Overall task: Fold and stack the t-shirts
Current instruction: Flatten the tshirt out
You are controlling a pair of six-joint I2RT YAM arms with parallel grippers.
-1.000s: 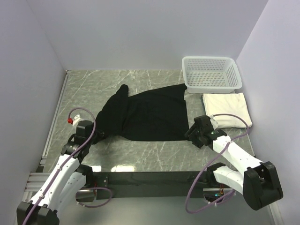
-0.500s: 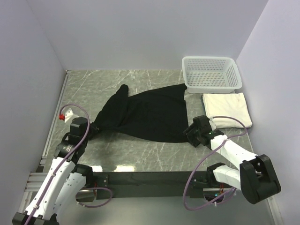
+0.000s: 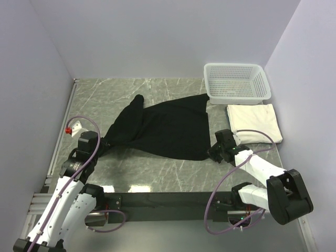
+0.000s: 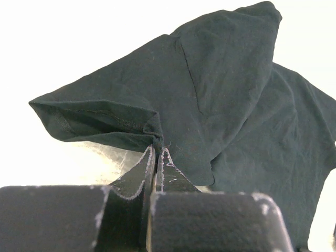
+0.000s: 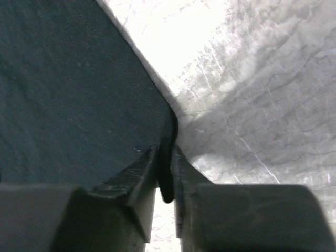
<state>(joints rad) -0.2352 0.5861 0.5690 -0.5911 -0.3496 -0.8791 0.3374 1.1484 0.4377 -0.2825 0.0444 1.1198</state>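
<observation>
Grip nearly secured: my right gripper (image 5: 166, 152) is just closing on the black t-shirt (image 3: 163, 128) at its hem; left gripper (image 4: 156, 151) pinches the opposite corner, so folding looks ready to start.

No text, label, brand, number or sign can be read in any view. The plain black cloth t-shirt (image 3: 163, 131), the folded cream-white cloth t-shirt (image 3: 254, 123) and the white plastic mesh basket (image 3: 236, 97) behind it bear no readable marking.
</observation>
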